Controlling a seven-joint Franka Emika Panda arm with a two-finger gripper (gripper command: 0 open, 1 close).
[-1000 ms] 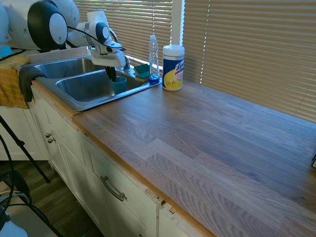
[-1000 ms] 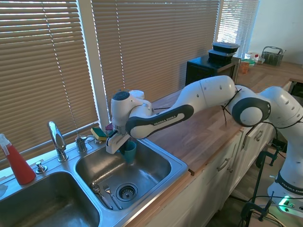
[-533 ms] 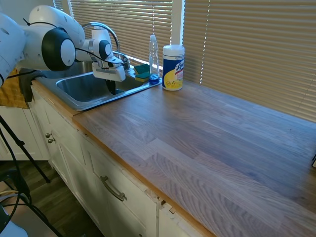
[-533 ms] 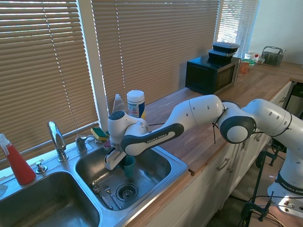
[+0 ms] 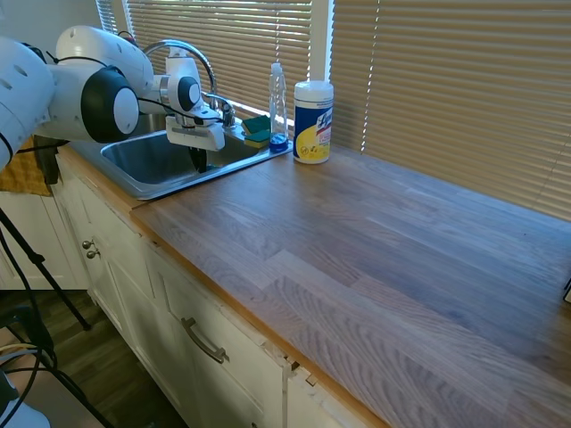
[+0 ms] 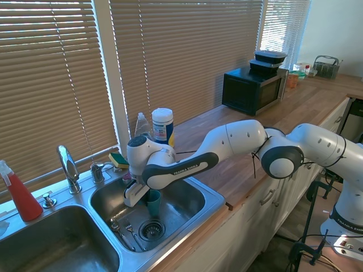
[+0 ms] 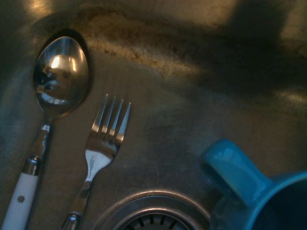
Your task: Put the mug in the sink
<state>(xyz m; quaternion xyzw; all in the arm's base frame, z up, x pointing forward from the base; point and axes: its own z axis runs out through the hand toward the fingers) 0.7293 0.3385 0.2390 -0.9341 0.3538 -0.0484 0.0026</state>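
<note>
In the second exterior view, going from the left, the tall arched faucet (image 6: pixel 68 168) stands behind the divider of the sink (image 6: pixel 187 218), and just right of it lies the right-hand basin, where a spoon (image 6: pixel 116 226) and a fork (image 6: pixel 129 229) rest on the steel floor beside the drain (image 6: pixel 151 230). Directly above and slightly left of that drain hangs the gripper (image 6: pixel 148 199), its fingers clamped on the rim of the mug (image 6: pixel 153 202), which sits upright with its mouth up, well below the counter's level and inside the basin walls. Whether its base already touches the steel I cannot tell; it looks very close. The relation that matters is vertical: the mug hangs straight under the claw, its long axis upright, so the remaining travel, as I judge it, is a short drop and then a release. The wrist view shows the spoon (image 7: pixel 45 115) and fork (image 7: pixel 98 151) off to one side of the drain ring (image 7: pixel 148 211), and the mug's handle (image 7: pixel 232 170) jutting toward the open floor, so the landing spot seems free of cutlery. Farther right, behind the basin, stand a clear bottle (image 6: pixel 142 124) and the wipes canister (image 6: pixel 162 125), well apart from the mug. In the first exterior view the gripper (image 5: pixel 198 159) dips below the sink's edge and the mug is hidden.
</note>
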